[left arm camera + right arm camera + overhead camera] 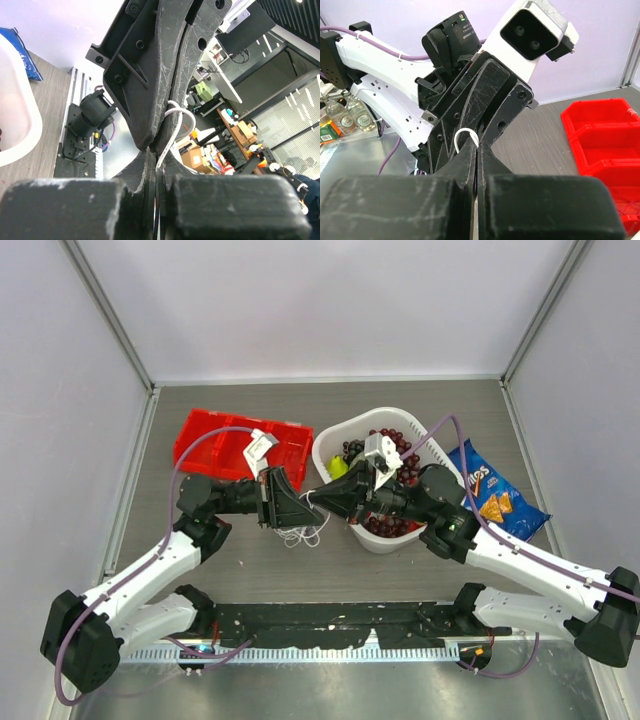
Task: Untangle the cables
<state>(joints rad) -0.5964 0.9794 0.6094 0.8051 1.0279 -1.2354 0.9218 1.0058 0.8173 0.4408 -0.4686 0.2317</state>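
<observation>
A red plastic divided bin [232,445] sat toward the left rear of the grey wood-grain table [250,575]. Near the table's centre, the left gripper [297,506] and the right gripper [326,502] stood tip to tip. Each was clamped on the thin white cable [303,533], whose loose loops lay beneath them, left of a white plastic basket [335,440].

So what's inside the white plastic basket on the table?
Inside the white plastic basket lie dark red grape bunches and a small yellow-green object. The right arm's black wrist covers the middle, so anything beneath it is hidden.
</observation>
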